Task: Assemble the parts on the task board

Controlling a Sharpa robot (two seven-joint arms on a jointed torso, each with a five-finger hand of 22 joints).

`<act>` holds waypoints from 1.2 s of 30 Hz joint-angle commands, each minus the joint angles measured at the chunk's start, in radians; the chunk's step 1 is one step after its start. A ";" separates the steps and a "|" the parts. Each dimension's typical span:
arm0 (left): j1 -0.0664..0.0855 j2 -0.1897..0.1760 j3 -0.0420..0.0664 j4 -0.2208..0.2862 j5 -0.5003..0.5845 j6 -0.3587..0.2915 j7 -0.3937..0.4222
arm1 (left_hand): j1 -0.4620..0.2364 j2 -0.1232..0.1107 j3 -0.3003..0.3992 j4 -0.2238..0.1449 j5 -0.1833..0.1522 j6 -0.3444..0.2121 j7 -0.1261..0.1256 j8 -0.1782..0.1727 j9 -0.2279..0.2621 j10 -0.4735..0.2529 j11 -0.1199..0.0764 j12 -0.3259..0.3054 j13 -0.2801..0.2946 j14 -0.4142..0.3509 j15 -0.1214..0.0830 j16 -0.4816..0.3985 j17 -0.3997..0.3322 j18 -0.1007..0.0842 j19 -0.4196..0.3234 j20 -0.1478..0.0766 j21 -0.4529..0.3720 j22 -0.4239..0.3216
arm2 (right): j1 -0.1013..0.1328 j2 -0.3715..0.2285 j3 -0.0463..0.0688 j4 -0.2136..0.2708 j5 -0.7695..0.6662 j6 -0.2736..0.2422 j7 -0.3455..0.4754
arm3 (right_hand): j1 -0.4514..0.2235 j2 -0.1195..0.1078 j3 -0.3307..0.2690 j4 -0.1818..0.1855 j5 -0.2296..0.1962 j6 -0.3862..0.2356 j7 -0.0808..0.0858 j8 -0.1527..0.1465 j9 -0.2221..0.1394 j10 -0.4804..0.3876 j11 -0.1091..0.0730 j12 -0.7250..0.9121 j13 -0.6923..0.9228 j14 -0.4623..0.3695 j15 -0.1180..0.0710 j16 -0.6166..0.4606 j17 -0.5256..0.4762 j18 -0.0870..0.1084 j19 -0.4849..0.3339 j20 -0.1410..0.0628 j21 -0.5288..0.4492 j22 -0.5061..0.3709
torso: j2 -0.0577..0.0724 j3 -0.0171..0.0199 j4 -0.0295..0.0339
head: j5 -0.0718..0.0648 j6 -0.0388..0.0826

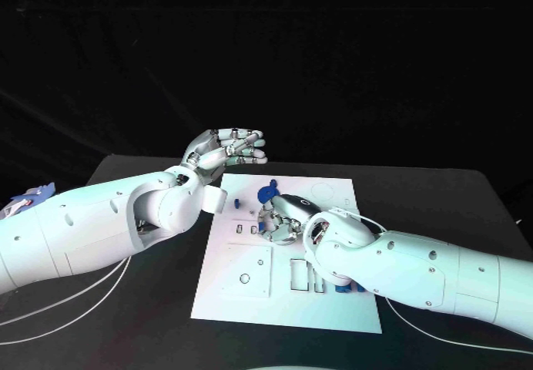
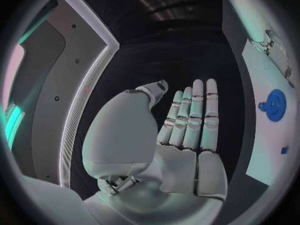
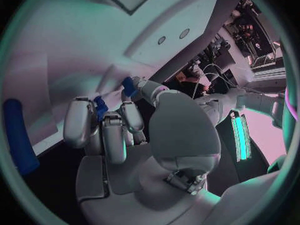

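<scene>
The white task board lies in the middle of the black table. My right hand hovers over the board's middle with its fingers curled down. Between those fingers and the thumb sits a small blue part, pinched above the board. A round blue disc part stands on the board just beyond that hand, also seen as the disc. My left hand hovers above the board's far left corner, fingers straight, side by side, holding nothing.
A small blue piece lies near the board's left edge. More blue parts sit by the slots under my right forearm. A long blue part lies on the board beside the right hand. White cables trail over the table at the left.
</scene>
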 commanded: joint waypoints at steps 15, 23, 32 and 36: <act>0.001 -0.001 0.000 0.002 0.000 0.011 0.002 | 0.006 0.001 -0.002 -0.006 -0.006 -0.004 0.015 -0.005 0.001 -0.002 0.007 -0.004 0.001 -0.008 -0.001 -0.001 0.001 0.013 -0.004 0.001 0.002 -0.001 | -0.005 0.001 -0.004 -0.002 -0.015 0.027 0.000 | -0.020 -0.032 -0.018 0.011 0.004 -0.039 0.014 -0.024 -0.017 -0.027 0.013 -0.025 -0.019 0.095 0.012 -0.007 0.212 0.004 -0.014 0.011 -0.022 -0.013 | 0.001 0.0009 -0.0001 | 0.000 -0.001; 0.001 -0.002 0.000 0.001 0.000 0.011 0.001 | 0.006 0.001 -0.002 -0.006 -0.006 -0.004 0.015 -0.005 0.001 -0.002 0.007 -0.004 0.001 -0.008 -0.001 -0.001 0.001 0.013 -0.004 0.001 0.002 -0.001 | -0.005 0.001 -0.004 -0.002 -0.015 0.018 0.009 | -0.027 -0.046 -0.030 0.018 0.004 -0.063 0.023 -0.036 -0.028 -0.041 0.021 -0.036 -0.030 0.093 0.019 -0.010 0.206 0.006 -0.019 0.017 -0.032 -0.019 | 0.000 0.0006 -0.0002 | 0.000 -0.002; 0.001 -0.002 0.000 0.001 0.000 0.014 0.000 | 0.007 0.004 0.001 -0.010 -0.006 -0.004 0.016 -0.006 0.001 -0.002 0.007 -0.004 0.001 -0.008 -0.001 -0.001 0.003 0.013 -0.004 0.001 0.003 -0.001 | -0.005 -0.006 -0.004 0.000 0.010 -0.001 0.043 | -0.039 -0.075 -0.106 0.054 0.008 -0.219 0.056 -0.132 -0.086 -0.124 0.053 -0.099 -0.105 0.086 0.047 -0.020 0.182 0.016 -0.047 0.043 -0.086 -0.056 | 0.001 0.0001 -0.0003 | -0.001 -0.003; 0.001 -0.003 0.000 -0.004 -0.013 0.020 -0.016 | 0.006 0.004 0.002 -0.012 -0.006 -0.001 0.014 -0.005 0.002 0.001 0.005 -0.003 0.001 -0.004 -0.002 0.001 0.005 0.014 0.000 -0.001 0.006 0.000 | -0.004 -0.033 -0.004 0.028 0.011 -0.043 0.069 | -0.036 -0.074 -0.112 0.056 0.008 -0.226 0.057 -0.136 -0.089 -0.127 0.053 -0.099 -0.107 0.085 0.047 -0.022 0.177 0.017 -0.048 0.044 -0.089 -0.058 | 0.000 0.0000 0.0007 | 0.002 -0.008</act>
